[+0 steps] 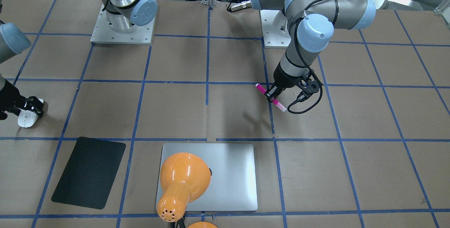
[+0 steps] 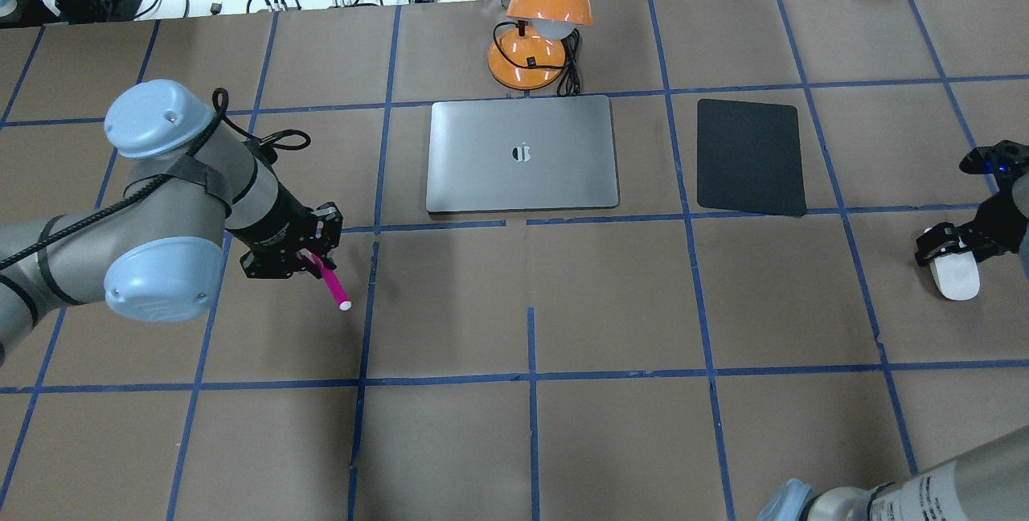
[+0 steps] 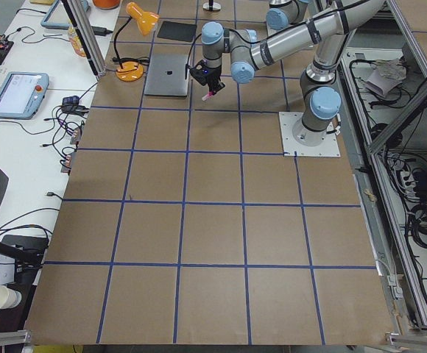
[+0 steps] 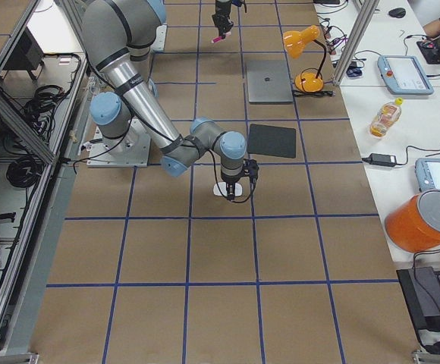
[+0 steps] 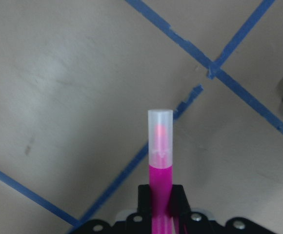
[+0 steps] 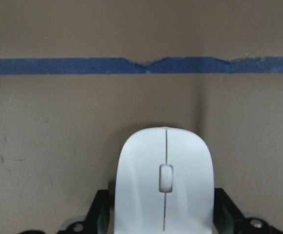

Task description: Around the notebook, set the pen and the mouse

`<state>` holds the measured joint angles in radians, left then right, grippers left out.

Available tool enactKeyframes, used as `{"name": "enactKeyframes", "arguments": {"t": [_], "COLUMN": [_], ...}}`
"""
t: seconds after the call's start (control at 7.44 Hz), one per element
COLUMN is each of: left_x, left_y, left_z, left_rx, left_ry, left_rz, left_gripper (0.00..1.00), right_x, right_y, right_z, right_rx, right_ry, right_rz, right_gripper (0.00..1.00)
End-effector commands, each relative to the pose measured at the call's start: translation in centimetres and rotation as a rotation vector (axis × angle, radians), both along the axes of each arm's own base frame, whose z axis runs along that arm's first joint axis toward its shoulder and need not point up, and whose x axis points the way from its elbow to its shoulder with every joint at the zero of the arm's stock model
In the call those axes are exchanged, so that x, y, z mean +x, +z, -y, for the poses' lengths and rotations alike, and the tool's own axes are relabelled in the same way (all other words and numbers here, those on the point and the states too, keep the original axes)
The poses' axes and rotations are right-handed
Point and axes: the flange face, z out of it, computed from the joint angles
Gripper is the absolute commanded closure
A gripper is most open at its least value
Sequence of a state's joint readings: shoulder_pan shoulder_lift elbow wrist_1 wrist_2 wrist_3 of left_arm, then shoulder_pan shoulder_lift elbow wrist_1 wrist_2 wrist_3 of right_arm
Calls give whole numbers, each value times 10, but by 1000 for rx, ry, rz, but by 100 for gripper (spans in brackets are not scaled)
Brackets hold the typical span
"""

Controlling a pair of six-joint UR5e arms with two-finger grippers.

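Note:
My left gripper (image 1: 272,96) is shut on the magenta pen (image 1: 278,105), which hangs tilted above the paper with its pale cap end (image 5: 160,131) pointing out past the fingers. In the overhead view this gripper (image 2: 309,260) and the pen (image 2: 331,284) are near-left of the silver notebook (image 2: 482,159). The notebook (image 1: 228,175) lies flat at the far middle. Far out on the table's right side, my right gripper (image 2: 953,246) is closing on the white mouse (image 2: 955,276). Both black fingers flank its sides in the right wrist view, where the mouse (image 6: 164,185) fills the lower middle.
An orange desk lamp (image 2: 534,30) stands just beyond the notebook, its shade (image 1: 182,178) hanging over the notebook's edge. A thin black mat (image 2: 752,155) lies right of the notebook, between it and the mouse. Blue tape lines grid the brown paper.

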<state>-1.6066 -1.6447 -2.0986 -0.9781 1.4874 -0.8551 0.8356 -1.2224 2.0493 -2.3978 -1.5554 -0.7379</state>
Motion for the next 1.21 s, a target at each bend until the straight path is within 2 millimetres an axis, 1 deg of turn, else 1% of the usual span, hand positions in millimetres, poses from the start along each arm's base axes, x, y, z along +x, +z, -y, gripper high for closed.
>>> {"name": "enactKeyframes", "arguments": {"t": [0.0, 0.13, 0.27, 0.4, 0.54, 0.67, 0.81, 0.94, 1.07], "left_x": [-62, -92, -107, -115, -124, -131, -139, -149, -169], "left_y": [-19, -28, -34, -36, -52, -65, -66, -70, -68], "left_z": [-9, -18, -16, -4, -3, -2, 2, 6, 13], "left_rx": [0, 12, 28, 51, 83, 96, 97, 99, 90], "left_ry": [265, 355, 428, 547, 614, 623, 661, 668, 678], "left_rz": [-4, 9, 16, 10, 27, 35, 36, 37, 31], "left_gripper": [100, 100, 100, 100, 100, 100, 100, 100, 100], "right_x": [0, -1, -1, -1, 0, 10, 32, 59, 91], "right_y": [2, 3, 5, 7, 15, 32, 50, 69, 87], "right_z": [-1, 0, 1, 2, 4, 15, 38, 60, 83], "right_rx": [3, 4, 5, 1, -13, -43, -59, -38, -46], "right_ry": [0, 0, 2, 3, 3, -7, 4, 29, -28], "right_rz": [-8, -9, -12, -15, -24, -46, -72, -80, -72], "right_gripper": [40, 42, 44, 44, 44, 44, 44, 47, 47]}}
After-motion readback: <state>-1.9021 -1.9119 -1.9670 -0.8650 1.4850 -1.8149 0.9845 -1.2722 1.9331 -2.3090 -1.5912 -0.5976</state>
